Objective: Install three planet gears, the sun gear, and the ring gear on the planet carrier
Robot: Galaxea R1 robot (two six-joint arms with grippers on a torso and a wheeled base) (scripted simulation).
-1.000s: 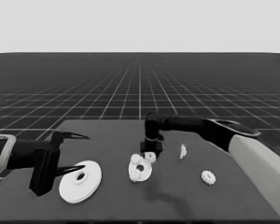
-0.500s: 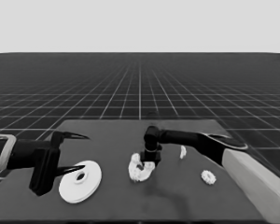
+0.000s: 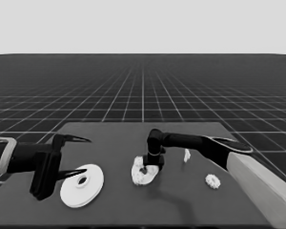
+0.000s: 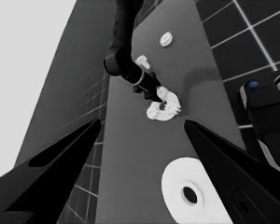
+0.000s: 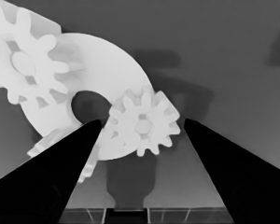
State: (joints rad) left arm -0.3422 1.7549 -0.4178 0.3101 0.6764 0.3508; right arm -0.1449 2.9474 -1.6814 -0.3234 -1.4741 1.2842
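The right hand (image 3: 144, 168) is held spread wide over the smaller round part (image 3: 144, 175), where three gears (image 5: 143, 123) are seated.

The right gripper (image 3: 148, 168) hangs over the smaller round part (image 3: 144, 172) mid-table.

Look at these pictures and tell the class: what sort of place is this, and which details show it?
Most likely a simulated robot assembly bench, not a real room. A dark table sits on an endless grid floor under a blank sky. White gears lie on the smaller round part under the right claw; the larger round part waits nearby.
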